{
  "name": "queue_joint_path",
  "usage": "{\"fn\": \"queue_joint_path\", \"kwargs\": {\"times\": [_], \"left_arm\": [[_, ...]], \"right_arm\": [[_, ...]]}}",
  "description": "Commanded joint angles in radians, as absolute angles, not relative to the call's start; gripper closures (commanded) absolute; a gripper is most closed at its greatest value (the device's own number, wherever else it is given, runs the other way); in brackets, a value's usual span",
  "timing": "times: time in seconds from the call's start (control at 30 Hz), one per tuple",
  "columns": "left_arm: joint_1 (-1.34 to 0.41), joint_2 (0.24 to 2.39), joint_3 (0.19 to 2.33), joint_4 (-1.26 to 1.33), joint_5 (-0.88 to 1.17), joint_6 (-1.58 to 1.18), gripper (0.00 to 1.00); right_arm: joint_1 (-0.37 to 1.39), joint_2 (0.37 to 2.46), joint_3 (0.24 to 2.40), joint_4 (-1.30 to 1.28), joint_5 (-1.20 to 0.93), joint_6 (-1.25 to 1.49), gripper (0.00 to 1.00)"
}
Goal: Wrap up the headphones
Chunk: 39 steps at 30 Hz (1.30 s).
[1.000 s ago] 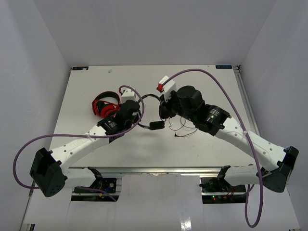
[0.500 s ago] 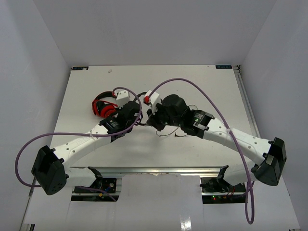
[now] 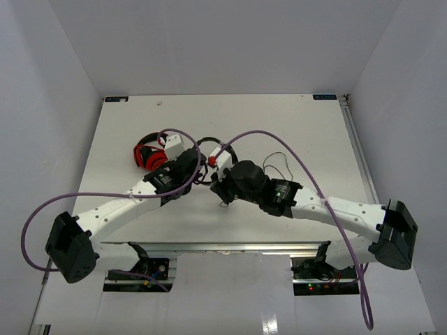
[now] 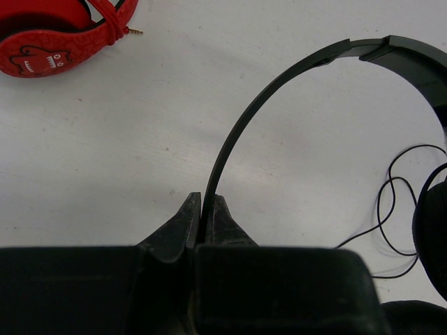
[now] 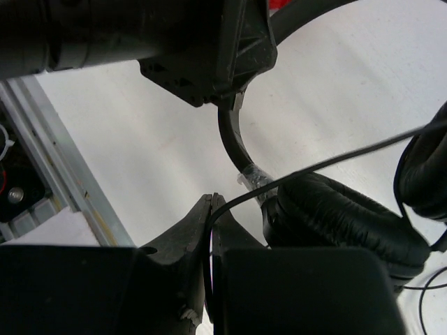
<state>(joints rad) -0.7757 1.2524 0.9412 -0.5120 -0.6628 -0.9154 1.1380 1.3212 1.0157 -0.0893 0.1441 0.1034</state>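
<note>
**Spotter:** What have you got?

**Operator:** My right gripper [image 5: 211, 207] is pinching the cable [image 5: 328, 162] beside an earcup [image 5: 335, 216]. My left gripper [image 4: 206, 218] is clamped on the headband [image 4: 241, 125]. The headphones [image 3: 215, 141] hang above the table [image 3: 300, 125], between the two.

**Spotter:** Risks?

**Operator:** The thin cable could slip free, or a hard tug could twist the band loose. It's crowded here. Beyond, the red headphones [image 4: 42, 38] could snag loose loops.

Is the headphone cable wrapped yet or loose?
Loose: the cable lies in open loops on the table; the right gripper pinches one strand.
</note>
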Motion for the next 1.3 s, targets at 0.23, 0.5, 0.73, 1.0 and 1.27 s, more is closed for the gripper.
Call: {"fn": "queue_joint_path", "kwargs": {"times": [0.23,0.5,0.73,1.0,1.27], "left_arm": [[-0.776,1.107,0.991,-0.492,-0.608,-1.063,1.0],[-0.776,1.038,0.967,-0.493,-0.58,-1.08,1.0],[-0.776,0.975,0.951,-0.493,-0.577,-1.107,1.0],[-0.776,0.955,0.947,-0.484,-0.59,-1.141,1.0],[-0.776,0.976,0.941,-0.485,-0.639,-1.164,1.0]], "right_arm": [[1.269,1.221,0.787,0.211,0.394,0.203,0.92],[1.283,1.205,0.691,0.298,0.482,0.214,0.92],[1.285,1.176,0.628,0.385,0.488,0.225,0.92],[1.329,1.216,0.619,0.469,0.491,0.223,0.92],[1.419,1.317,0.766,0.419,0.613,0.227,0.92]]}}
